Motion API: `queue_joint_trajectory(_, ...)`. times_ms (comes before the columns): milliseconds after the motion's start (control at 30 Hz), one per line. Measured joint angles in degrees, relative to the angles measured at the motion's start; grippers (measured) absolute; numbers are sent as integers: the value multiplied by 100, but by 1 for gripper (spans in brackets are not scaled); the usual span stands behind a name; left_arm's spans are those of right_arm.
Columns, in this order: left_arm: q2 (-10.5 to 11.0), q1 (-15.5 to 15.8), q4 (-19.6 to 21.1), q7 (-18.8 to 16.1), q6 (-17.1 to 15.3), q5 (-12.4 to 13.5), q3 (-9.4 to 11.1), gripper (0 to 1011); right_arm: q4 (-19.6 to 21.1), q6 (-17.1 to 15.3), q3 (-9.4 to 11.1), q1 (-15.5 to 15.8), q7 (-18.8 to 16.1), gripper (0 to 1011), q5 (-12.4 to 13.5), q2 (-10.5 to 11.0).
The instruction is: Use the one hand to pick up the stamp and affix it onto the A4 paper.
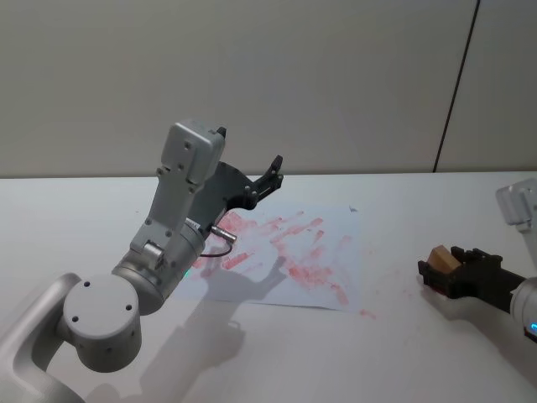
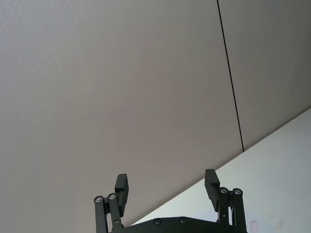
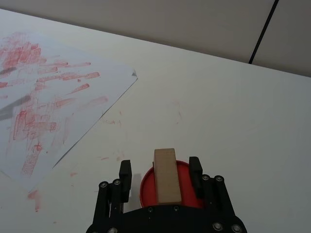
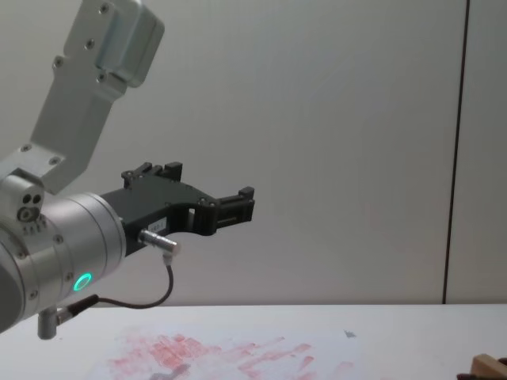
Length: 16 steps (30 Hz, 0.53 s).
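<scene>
The stamp (image 3: 166, 177), a light-brown wooden block, stands over a red ink pad (image 3: 146, 187) at the table's right. My right gripper (image 3: 160, 167) is open around it, with a gap showing on each side of the block. In the head view the stamp (image 1: 440, 256) sits at the tip of the right gripper (image 1: 432, 273), well right of the A4 paper (image 1: 310, 269). The A4 paper (image 3: 48, 97) lies flat, smeared with red prints, a small dark mark at its far right corner. My left gripper (image 1: 250, 151) is open and held high above the paper's far left part.
The large left arm (image 1: 168, 243) rises from the near left and leans over the sheet's left edge. Faint red smudges (image 3: 112, 121) mark the white table (image 1: 403, 353) between paper and pad. A grey wall stands close behind the table.
</scene>
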<state>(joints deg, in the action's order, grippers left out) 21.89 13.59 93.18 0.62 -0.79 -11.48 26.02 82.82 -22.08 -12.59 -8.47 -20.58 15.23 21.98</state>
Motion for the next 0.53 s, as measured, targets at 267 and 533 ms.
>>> queue_joint_trajectory(267, 0, 0, 0, 0, 0, 0, 0, 1001, -23, 6, -11, -12, -7, 910, -20, -7)
queue_joint_trajectory(533, 0, 0, 0, 0, 0, 0, 0, 1001, -36, 13, -17, -16, -12, 1001, -32, -11)
